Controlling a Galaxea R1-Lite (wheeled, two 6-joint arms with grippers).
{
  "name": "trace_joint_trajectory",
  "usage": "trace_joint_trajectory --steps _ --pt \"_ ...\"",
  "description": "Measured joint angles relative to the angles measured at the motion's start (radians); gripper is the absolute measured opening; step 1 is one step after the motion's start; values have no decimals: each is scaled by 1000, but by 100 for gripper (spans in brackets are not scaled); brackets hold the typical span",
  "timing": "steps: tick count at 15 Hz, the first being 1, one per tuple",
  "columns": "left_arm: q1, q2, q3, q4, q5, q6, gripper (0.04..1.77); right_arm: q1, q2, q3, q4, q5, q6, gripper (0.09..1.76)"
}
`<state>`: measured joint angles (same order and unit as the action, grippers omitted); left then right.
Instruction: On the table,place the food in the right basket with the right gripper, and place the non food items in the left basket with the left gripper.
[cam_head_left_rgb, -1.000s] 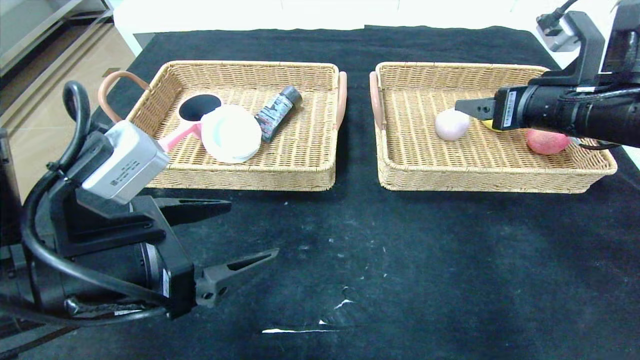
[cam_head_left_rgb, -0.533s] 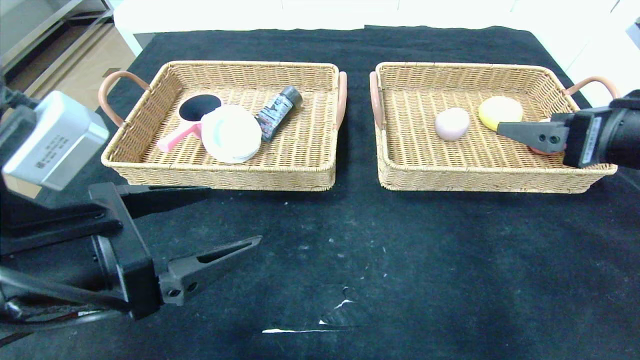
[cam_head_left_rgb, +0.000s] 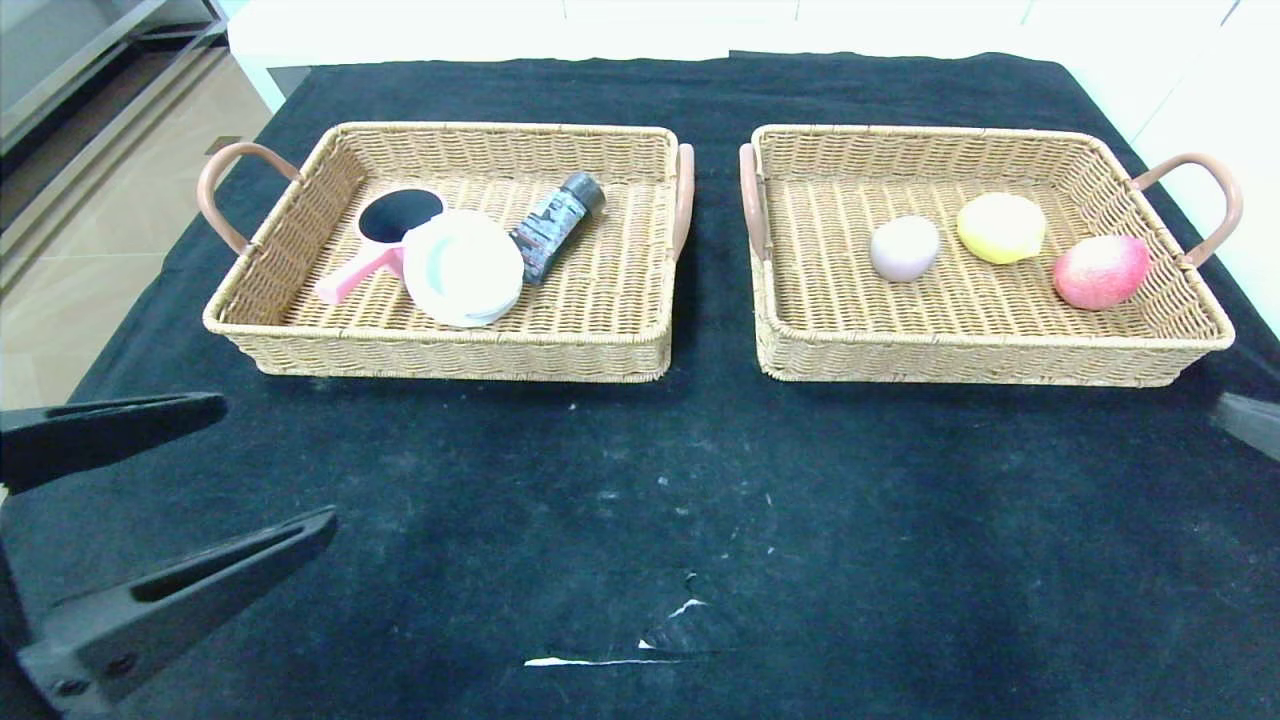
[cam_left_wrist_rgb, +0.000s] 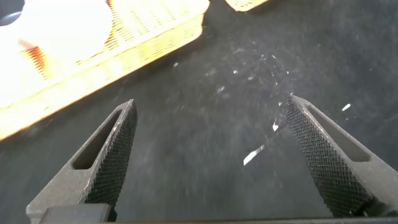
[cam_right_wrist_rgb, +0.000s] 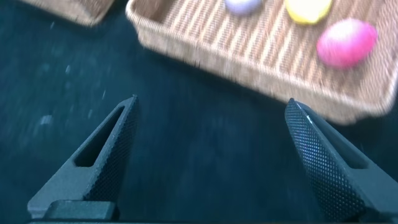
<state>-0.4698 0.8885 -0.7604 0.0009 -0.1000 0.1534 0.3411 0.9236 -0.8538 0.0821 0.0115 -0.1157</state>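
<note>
The right basket (cam_head_left_rgb: 1000, 355) holds the mauve-grey ball (cam_head_left_rgb: 904, 248), the yellow lemon (cam_head_left_rgb: 1001, 227) and the red-pink peach (cam_head_left_rgb: 1100, 271). The left basket (cam_head_left_rgb: 450, 355) holds the pink pan (cam_head_left_rgb: 385, 235), the white round dish (cam_head_left_rgb: 462, 267) and the black tube (cam_head_left_rgb: 556, 225). My left gripper (cam_head_left_rgb: 270, 465) is open and empty over the black cloth at the front left. My right gripper shows only as one fingertip (cam_head_left_rgb: 1250, 420) at the right edge of the head view; its wrist view shows it open (cam_right_wrist_rgb: 211, 106) and empty, with the fruit beyond it.
The black cloth table (cam_head_left_rgb: 700, 500) has a small white tear (cam_head_left_rgb: 640, 645) near the front middle. Each basket has pinkish handles at its ends. A pale floor and shelving lie beyond the table's left edge.
Both arms have drawn back from the baskets toward the front corners. The right gripper left the right basket; the peach now shows fully. The left gripper moved up and left.
</note>
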Motion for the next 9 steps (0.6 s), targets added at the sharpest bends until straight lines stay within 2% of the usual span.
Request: trace_joint_trajectory --steps 4,7,9 --pt "36 -185 3 144 13 -42 172 -35 -224 46 176 -4 0 170" --pt "85 -318 3 222 57 -46 172 -197 -387 69 288 -3 3 170" --pt "172 -383 5 233 60 -47 172 -295 -488 80 336 14 5 170"
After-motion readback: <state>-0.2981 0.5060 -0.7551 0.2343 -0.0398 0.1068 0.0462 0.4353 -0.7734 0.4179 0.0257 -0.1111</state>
